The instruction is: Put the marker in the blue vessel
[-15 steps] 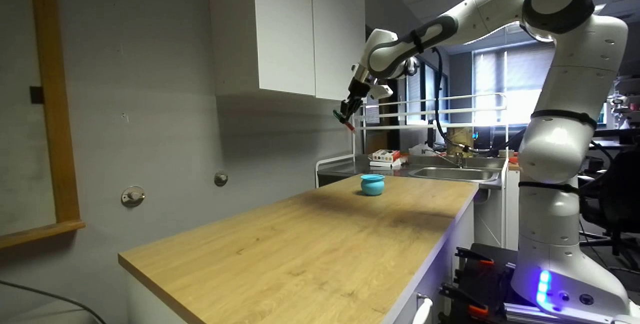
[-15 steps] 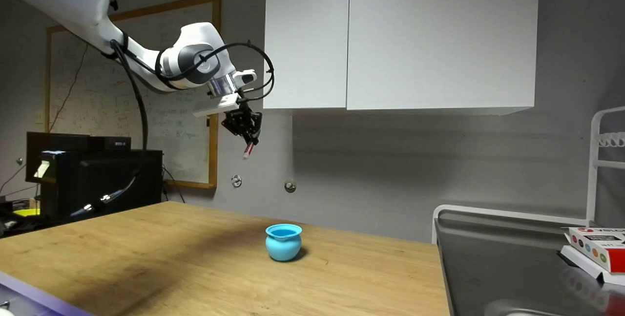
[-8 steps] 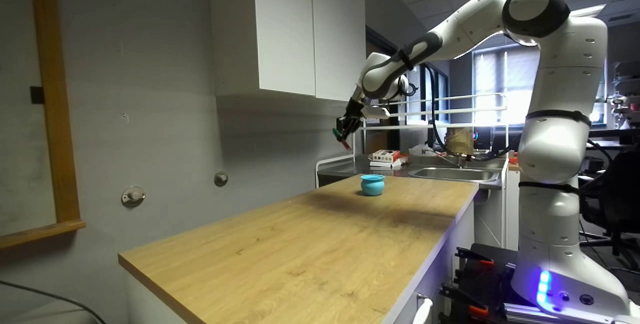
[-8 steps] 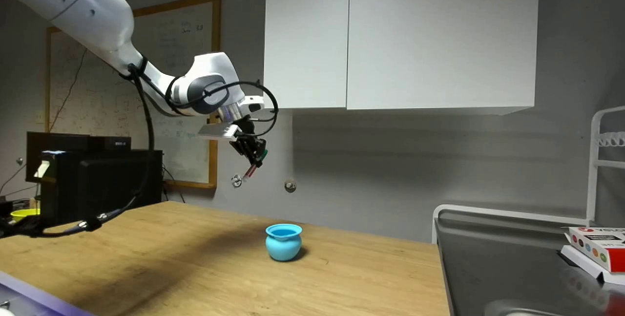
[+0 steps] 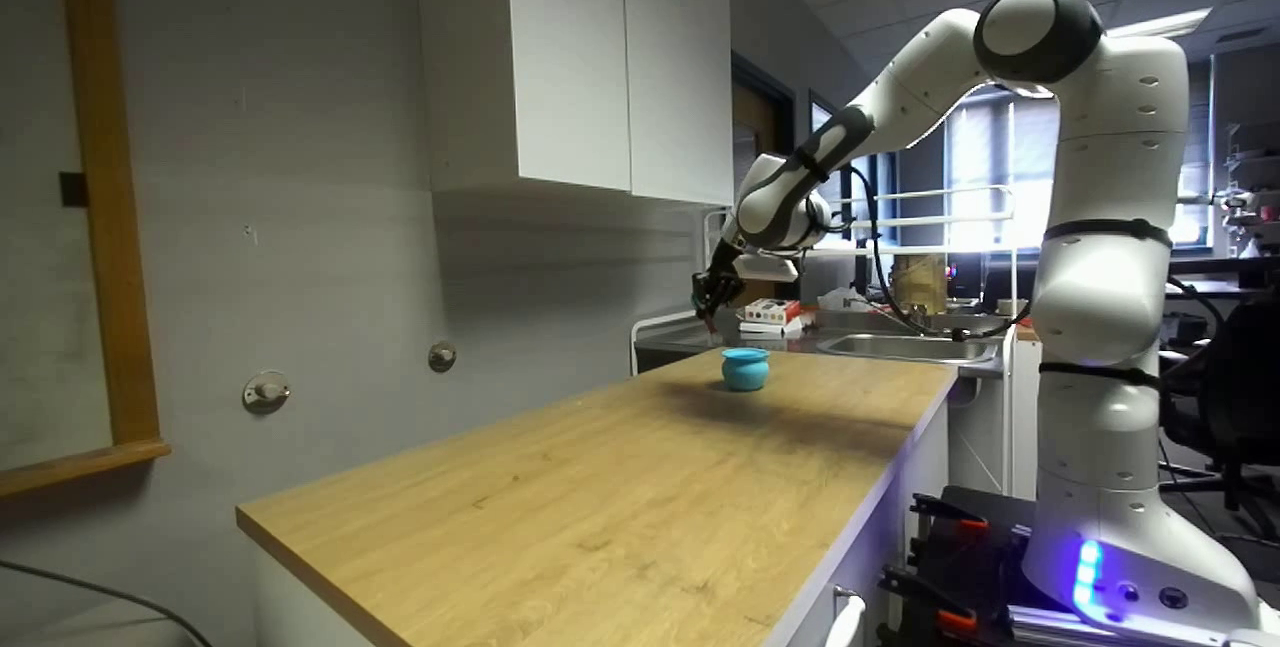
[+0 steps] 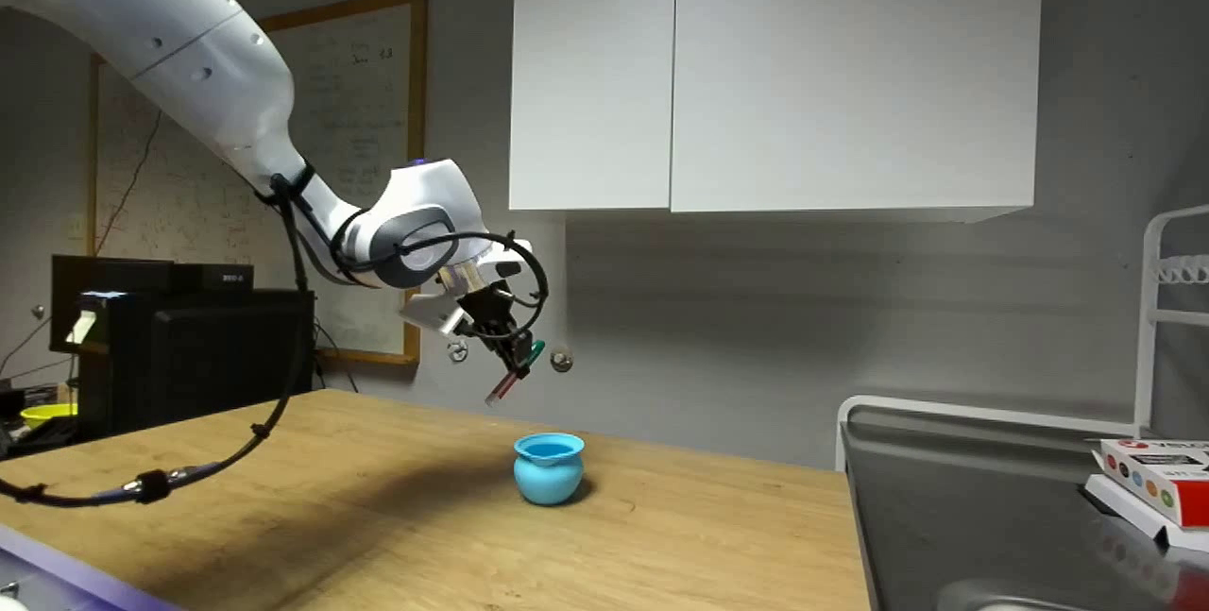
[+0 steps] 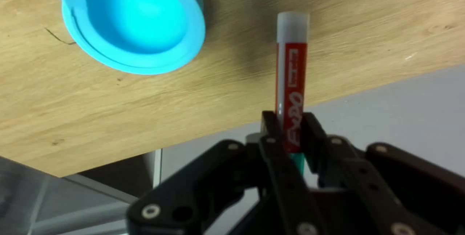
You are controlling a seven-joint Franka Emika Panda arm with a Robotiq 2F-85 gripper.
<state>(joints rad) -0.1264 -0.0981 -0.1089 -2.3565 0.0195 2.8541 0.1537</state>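
Note:
My gripper (image 7: 289, 122) is shut on a marker (image 7: 291, 71) with a red label, a whitish end and a green end. The whitish end points away from the jaws in the wrist view. In an exterior view the gripper (image 6: 522, 361) holds the marker (image 6: 503, 388) tilted, whitish end low, above the table and a little left of the blue vessel (image 6: 548, 477). In an exterior view the gripper (image 5: 706, 302) and the marker (image 5: 711, 326) are above and left of the vessel (image 5: 745, 372). The vessel stands upright; its open mouth (image 7: 145, 64) shows at upper left in the wrist view.
The vessel stands on a wooden table (image 5: 580, 477). A white wall cabinet (image 6: 850, 73) hangs above the back. A metal counter (image 6: 963, 507) with a red and white box (image 6: 1157, 479), a sink (image 5: 905, 347) and a white rack (image 5: 900, 250) adjoin the table's end.
The arm has lowered the gripper and marker toward the table and nearer the vessel. The marker's tilt has changed, and it stays held. The vessel has not moved.

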